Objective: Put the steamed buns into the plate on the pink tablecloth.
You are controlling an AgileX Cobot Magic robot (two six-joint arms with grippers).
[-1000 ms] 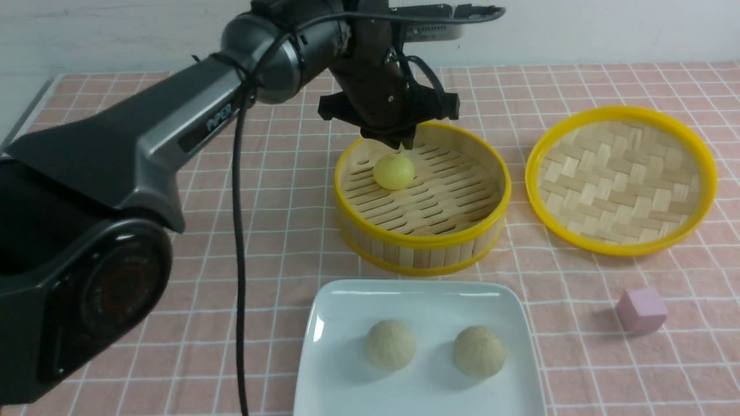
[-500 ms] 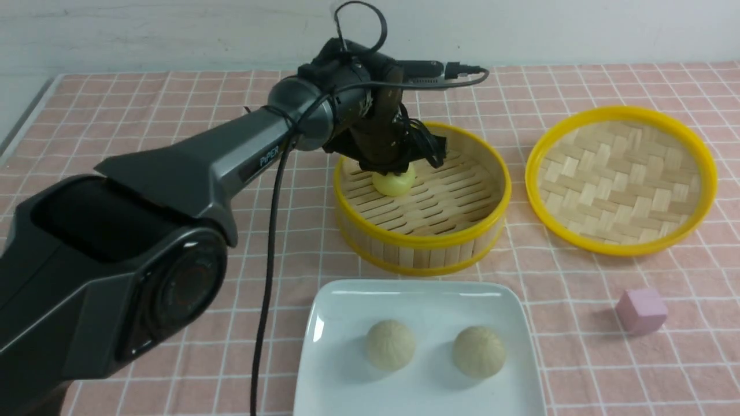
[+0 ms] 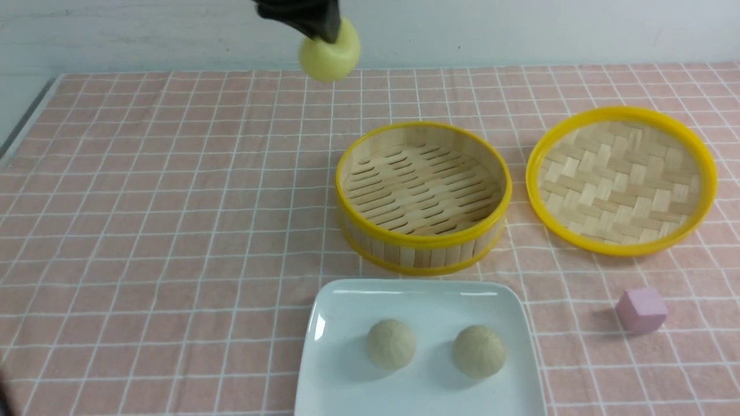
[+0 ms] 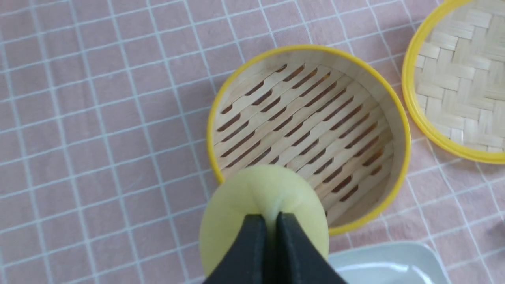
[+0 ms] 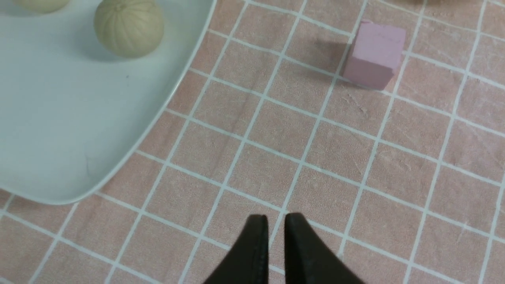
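Observation:
A yellow steamed bun (image 3: 329, 58) hangs high above the pink tablecloth (image 3: 173, 231), left of and in front of the steamer, with my left gripper (image 3: 325, 32) shut on it. In the left wrist view the black fingertips (image 4: 252, 225) pinch the bun (image 4: 256, 193) from above. Two beige steamed buns (image 3: 391, 344) (image 3: 478, 351) lie side by side in the white square plate (image 3: 347, 300) at the front. My right gripper (image 5: 276, 217) hovers over bare cloth beside the plate's corner (image 5: 59, 138). Its jaws stand a narrow slit apart with nothing between them. It is out of the front view.
The round bamboo steamer (image 3: 422, 248) stands empty behind the plate. Its yellow-rimmed woven lid (image 3: 621, 179) lies upside down to the right. A small pink cube (image 3: 642, 310) sits on the cloth right of the plate, also in the right wrist view (image 5: 375, 55).
My left gripper closed on the yellow bun in the steamer and lifted it up and to the left. The arm has left most of the front view. The steamer now holds nothing.

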